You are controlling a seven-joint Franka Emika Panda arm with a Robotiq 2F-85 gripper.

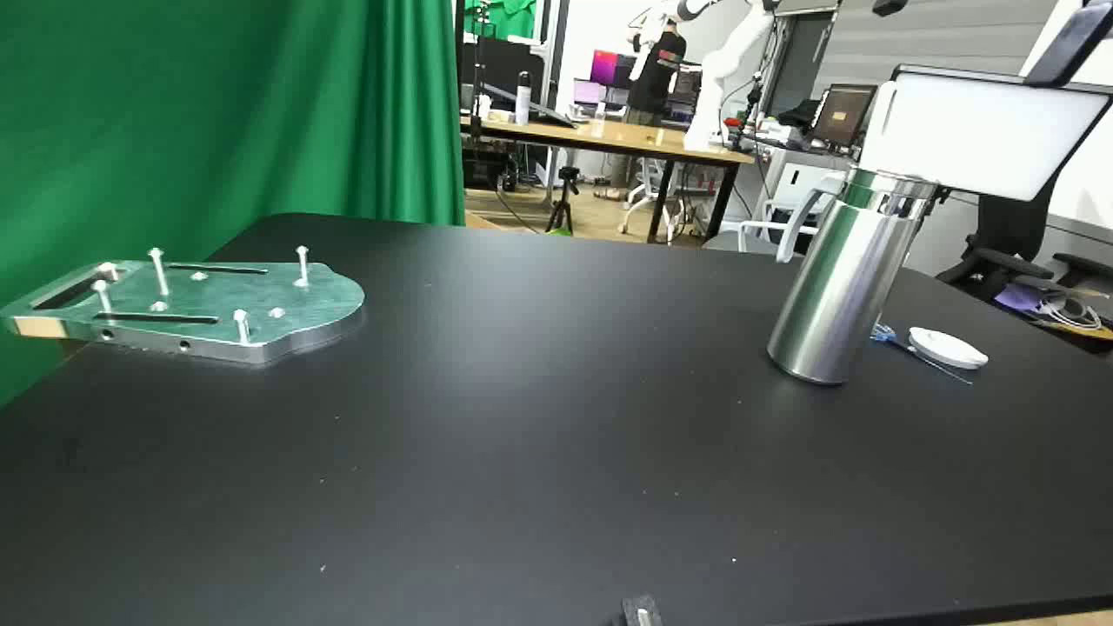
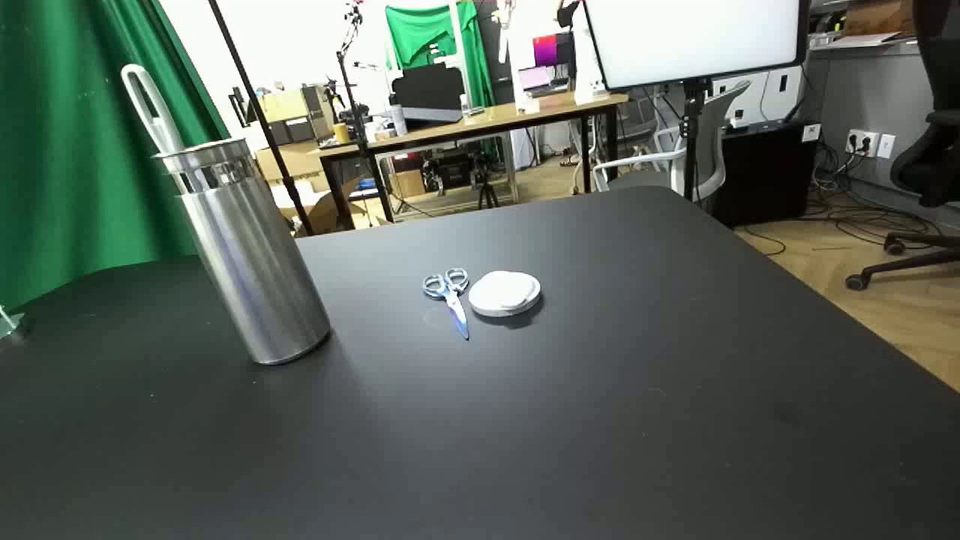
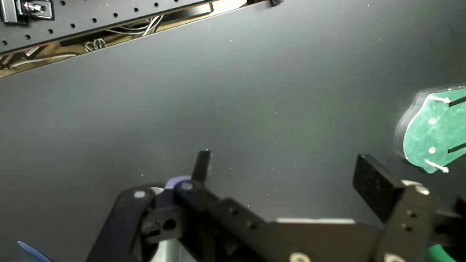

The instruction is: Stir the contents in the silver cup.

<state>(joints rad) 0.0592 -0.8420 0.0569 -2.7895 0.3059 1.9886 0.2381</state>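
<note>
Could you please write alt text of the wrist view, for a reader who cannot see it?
Open jaws, holding nothing, hang above a dark tabletop. At the bottom, they mostly hide what seems to be the silver cup; a pegged green plate is cut off by the right edge.

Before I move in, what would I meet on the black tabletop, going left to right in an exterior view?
Grey-green plate, mostly cut off by the picture's edge → silver cup → scissors → white disc.
</note>
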